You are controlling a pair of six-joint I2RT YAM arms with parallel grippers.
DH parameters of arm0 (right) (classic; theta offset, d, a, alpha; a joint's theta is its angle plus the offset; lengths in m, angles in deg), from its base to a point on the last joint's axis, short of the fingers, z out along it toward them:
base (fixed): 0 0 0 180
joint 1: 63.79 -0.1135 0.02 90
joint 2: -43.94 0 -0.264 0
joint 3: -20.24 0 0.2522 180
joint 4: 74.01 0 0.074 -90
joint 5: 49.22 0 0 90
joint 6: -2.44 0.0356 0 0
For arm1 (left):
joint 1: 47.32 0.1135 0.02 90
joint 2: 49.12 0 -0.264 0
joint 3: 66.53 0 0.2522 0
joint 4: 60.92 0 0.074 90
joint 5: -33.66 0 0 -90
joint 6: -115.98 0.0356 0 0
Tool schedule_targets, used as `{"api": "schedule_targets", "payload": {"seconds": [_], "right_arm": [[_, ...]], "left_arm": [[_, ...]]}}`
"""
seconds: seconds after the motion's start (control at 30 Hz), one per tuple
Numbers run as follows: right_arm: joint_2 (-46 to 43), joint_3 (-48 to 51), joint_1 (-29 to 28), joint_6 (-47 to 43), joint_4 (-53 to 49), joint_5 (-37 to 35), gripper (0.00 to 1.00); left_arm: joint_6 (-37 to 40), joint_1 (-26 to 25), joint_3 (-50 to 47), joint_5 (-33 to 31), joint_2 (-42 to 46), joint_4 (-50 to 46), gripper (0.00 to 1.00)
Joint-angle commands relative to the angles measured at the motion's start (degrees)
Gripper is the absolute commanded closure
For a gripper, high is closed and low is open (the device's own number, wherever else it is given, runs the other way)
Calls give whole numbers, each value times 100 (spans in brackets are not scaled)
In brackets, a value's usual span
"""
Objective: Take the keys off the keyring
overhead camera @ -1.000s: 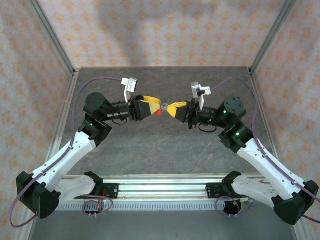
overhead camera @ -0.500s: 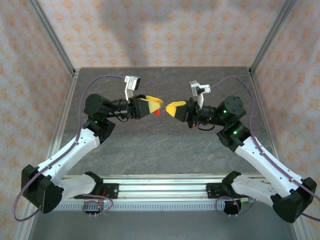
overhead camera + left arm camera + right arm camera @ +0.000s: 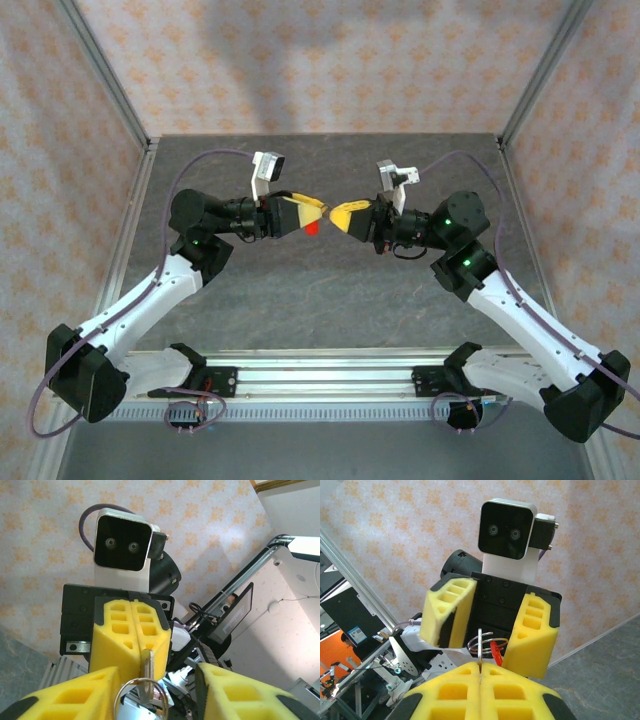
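key: tiny, light, hard, looks slippery | right tool: clenched on key | left tool: fingers apart around keyring | I think: pinch the red bit

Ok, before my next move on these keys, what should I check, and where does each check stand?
1. The right end effector shut on the key: ok.
2. The keyring between the fingers of the left end effector: ok.
3. The left end effector gripping the keyring: not ok, jaws stand apart.
4. The key off the keyring: not ok, they hang joined.
5. Clearance between the two end effectors' tips: cannot tell, very close from above.
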State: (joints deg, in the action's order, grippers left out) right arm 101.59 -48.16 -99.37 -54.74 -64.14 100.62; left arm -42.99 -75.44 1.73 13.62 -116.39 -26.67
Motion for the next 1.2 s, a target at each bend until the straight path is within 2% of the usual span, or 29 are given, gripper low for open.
{"api": "schedule_targets", "payload": {"seconds": [0.0,0.37,0.7,0.87,1.17], "right_arm": [[-18,-39,33,84,387,59,100],[-62,7,33,43,317,-20,100],[-500,188,-8,-686,-265,-648,100],[-683,218,-318,-1302,-794,-968,100],[-979,479,-709,-1780,-920,-1761,100]], "left_arm": [[-61,-69,138,193,-34,343,64],[-3,-70,207,149,-35,323,84],[36,-36,136,-124,20,445,100],[-105,3,92,-313,-10,733,100],[-545,17,62,-474,-158,1415,100]]}}
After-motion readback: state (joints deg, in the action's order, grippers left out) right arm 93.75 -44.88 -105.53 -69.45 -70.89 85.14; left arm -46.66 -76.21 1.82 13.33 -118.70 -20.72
